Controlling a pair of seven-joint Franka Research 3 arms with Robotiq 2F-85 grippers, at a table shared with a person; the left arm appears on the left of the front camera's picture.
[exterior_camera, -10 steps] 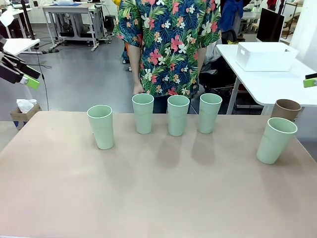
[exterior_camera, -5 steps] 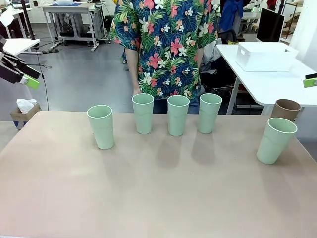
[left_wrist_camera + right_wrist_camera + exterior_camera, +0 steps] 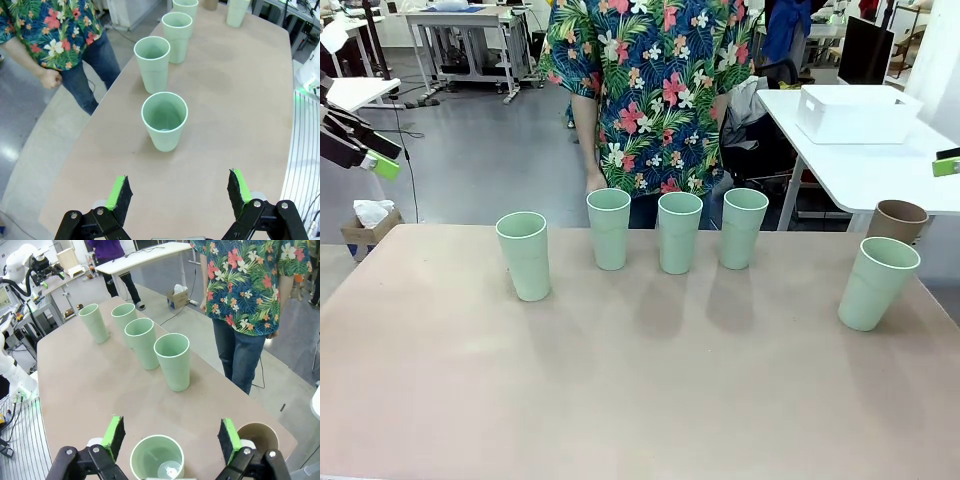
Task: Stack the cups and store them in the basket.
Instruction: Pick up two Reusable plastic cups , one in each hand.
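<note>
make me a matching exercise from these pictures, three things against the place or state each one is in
1 brown cup
2 basket
3 left gripper

a open, nothing between its fingers
b on the white side table
c far right corner of the tan table

Pairs: 1-c, 2-b, 3-a

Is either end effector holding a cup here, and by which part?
Nothing is held: left end effector and right end effector both stand open, clear of the cups.
</note>
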